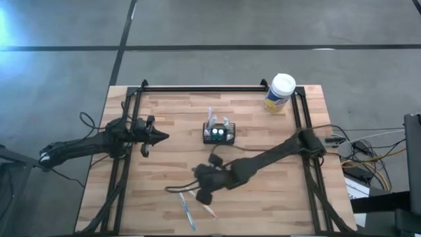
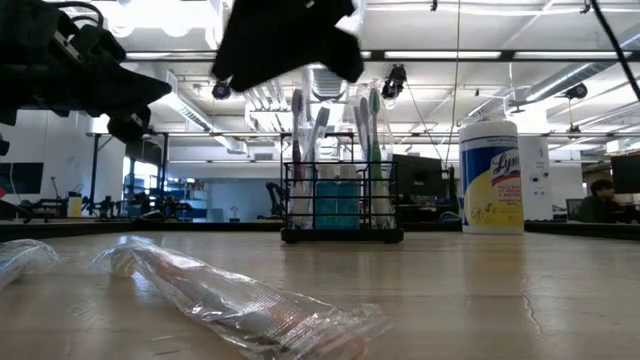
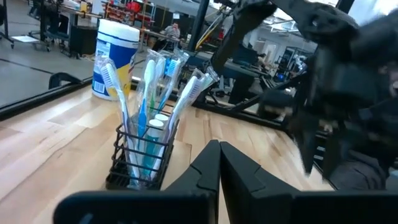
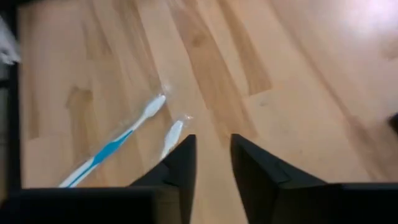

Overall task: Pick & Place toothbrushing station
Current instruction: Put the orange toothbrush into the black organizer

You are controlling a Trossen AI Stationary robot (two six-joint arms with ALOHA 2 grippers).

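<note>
The toothbrushing station (image 1: 218, 133), a small black wire holder, stands upright on its base at the table's middle with several toothbrushes in it (image 3: 146, 124). Two wrapped toothbrushes (image 1: 187, 212) lie flat near the front edge, one blue-handled (image 4: 115, 148), the other beside it (image 4: 173, 134). My right gripper (image 4: 213, 149) hovers above the wood just beside them, tilted down, its fingers a little apart with nothing between them; it also shows over the near centre of the table (image 1: 202, 196). My left gripper (image 3: 219, 148) stays shut at the left, level, pointing at the station (image 1: 160, 137).
A white-lidded wipes canister (image 1: 280, 93) with a yellow label stands at the far right corner (image 2: 490, 175). A black metal frame (image 1: 197, 89) runs along the table's far edge and sides. The two wrapped toothbrushes lie between the station and the front edge.
</note>
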